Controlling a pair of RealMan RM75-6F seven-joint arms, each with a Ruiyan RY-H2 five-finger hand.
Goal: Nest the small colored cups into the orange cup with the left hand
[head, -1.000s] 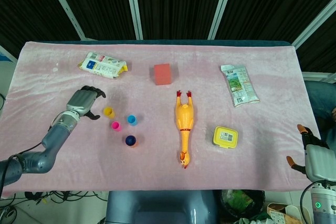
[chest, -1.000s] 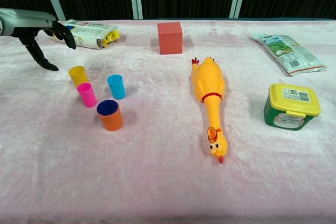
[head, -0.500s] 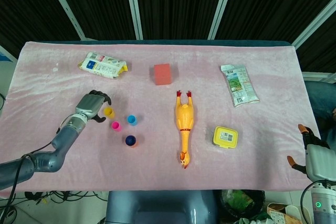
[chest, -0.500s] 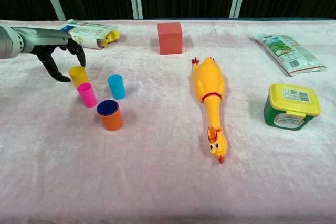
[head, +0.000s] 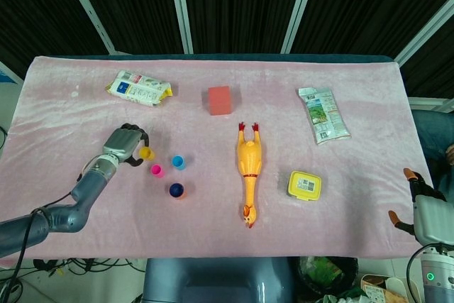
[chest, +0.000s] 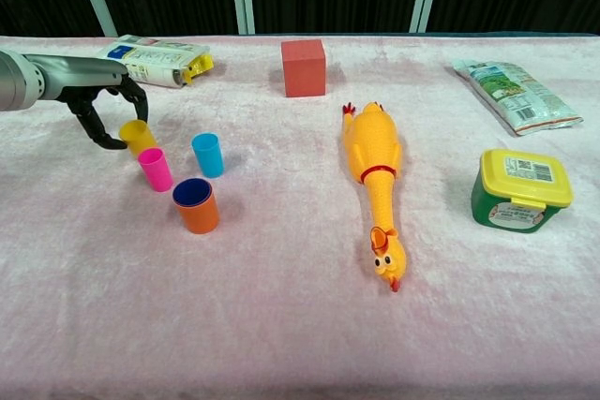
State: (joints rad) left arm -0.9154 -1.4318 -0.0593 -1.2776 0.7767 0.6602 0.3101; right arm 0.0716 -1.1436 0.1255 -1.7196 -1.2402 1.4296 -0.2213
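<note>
one left hand [chest: 98, 108] gripping tilted yellow cup [chest: 138, 135], orange cup [chest: 197, 207] near

No legible text anywhere. Printed packaging on the white-and-yellow pack [chest: 161, 59] at the far left of the worktop, but lettering too small and blurred to read. Same for the green-and-white pouch [chest: 514, 94] at the far right: print visible, with what looks like a barcode patch, nothing readable. White label on the yellow lid of the green tub [chest: 523, 169], its lines of print also illegible. No numbers, brands or signs made out elsewhere.
</note>
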